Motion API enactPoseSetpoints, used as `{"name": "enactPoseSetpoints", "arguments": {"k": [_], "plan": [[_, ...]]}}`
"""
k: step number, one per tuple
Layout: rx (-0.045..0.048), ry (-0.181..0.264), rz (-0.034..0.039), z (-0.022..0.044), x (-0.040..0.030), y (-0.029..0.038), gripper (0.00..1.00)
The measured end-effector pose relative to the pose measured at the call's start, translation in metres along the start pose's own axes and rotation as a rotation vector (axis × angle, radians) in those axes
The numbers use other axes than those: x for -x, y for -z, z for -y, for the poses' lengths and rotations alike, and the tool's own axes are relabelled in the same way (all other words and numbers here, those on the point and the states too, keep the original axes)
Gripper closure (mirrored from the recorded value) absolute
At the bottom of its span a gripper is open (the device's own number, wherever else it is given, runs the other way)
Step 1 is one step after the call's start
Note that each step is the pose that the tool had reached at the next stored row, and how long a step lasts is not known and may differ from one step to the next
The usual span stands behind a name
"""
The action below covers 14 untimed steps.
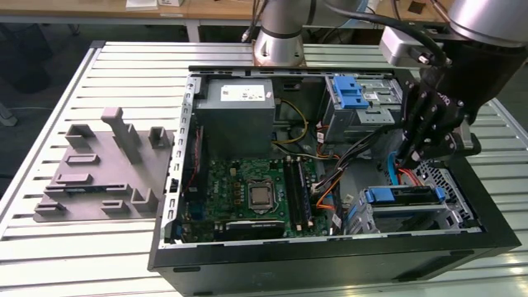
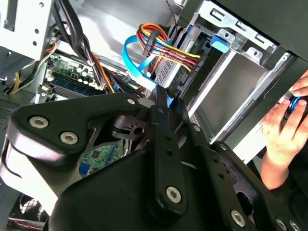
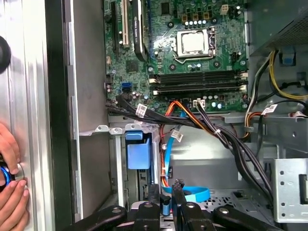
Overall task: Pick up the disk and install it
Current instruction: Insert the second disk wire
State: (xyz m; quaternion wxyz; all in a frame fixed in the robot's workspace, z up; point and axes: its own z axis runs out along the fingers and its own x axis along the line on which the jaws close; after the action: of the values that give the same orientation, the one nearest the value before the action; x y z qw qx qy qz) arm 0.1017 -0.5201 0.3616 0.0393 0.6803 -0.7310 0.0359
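gripper (image 1: pixel 418 162): narrowed on a blue cable (image 3: pixel 192 194) inside the case (image 1: pixel 330 260) | disk (image 1: pixel 400 197): seated in bay just beside gripper | install judged nearly done

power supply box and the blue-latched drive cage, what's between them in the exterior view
An open gap crossed by loose yellow and black wires, seen in the exterior view between the power supply box and the drive cage.

An open computer case (image 1: pixel 330 260) lies on the slatted counter (image 1: pixel 99 247), its green circuit board (image 1: pixel 247 198) showing. The black tool (image 1: pixel 425 151) reaches into the case above a blue-railed disk (image 1: pixel 404 197) in its bay. A grey fixture plate (image 1: pixel 95 170) sits toward the exterior view's left.
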Motion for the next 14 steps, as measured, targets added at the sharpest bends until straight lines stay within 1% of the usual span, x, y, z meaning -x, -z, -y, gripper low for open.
{"name": "enactPoseSetpoints", "arguments": {"k": [4, 8, 14], "plan": [[0.0001, 0.000, 0.0015, 0.0007, -0.0022, -0.0050, 0.75], [0.0004, 0.000, 0.0060, 0.0016, -0.0038, -0.0103, 0.75], [0.0016, 0.000, 0.0226, 0.0028, -0.0093, -0.0159, 0.75]]}}
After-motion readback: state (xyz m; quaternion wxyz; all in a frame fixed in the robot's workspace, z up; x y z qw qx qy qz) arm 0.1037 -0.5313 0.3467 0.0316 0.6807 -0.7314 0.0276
